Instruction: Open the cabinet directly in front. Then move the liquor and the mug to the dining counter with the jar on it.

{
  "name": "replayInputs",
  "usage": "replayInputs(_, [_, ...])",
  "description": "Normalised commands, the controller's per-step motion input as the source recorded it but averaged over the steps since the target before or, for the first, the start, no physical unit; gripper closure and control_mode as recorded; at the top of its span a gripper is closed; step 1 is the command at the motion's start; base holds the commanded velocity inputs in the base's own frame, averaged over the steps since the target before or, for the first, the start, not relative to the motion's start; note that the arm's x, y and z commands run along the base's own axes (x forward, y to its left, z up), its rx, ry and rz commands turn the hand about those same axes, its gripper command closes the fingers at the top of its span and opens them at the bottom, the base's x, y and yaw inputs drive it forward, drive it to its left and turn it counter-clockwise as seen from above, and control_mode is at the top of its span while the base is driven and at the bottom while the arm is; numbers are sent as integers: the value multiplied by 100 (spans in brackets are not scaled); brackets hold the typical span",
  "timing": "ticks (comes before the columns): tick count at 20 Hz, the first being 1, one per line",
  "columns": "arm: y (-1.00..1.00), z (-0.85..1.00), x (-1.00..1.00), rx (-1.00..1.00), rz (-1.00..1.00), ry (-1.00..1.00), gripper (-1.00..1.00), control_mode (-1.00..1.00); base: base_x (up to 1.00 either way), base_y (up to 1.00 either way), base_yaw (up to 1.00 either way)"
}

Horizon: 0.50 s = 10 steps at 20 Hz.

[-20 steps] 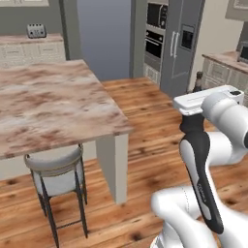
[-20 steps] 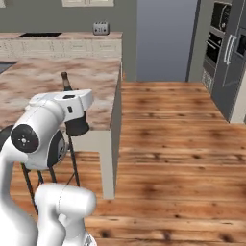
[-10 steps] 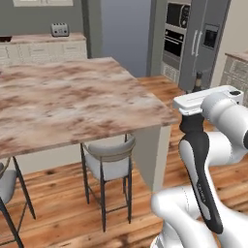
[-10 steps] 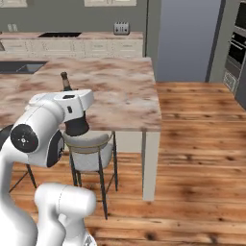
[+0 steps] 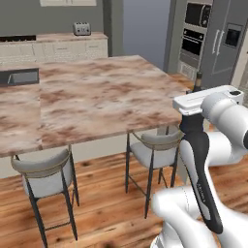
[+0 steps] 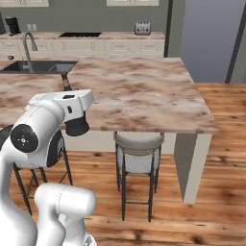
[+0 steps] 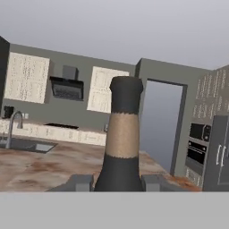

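- The liquor stands upright, neck up, long axis vertical, between the fingertips of the gripper, which is closed on its body.
- It is held short of the near edge of the dining counter.
- Stools sit under the counter; a sink lies at its far left.

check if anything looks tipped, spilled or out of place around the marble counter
Nothing stands out. The near-black liquor bottle sits upright between the gripper fingers, and the brown-and-white marble dining counter shows no spills.
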Motion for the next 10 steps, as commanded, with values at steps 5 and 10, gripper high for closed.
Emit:
replayInputs(5, [0,0,0,0,0,0,100,100,-19,100,4])
replayInputs(10, [0,0,0,0,0,0,100,100,-21,100,5])
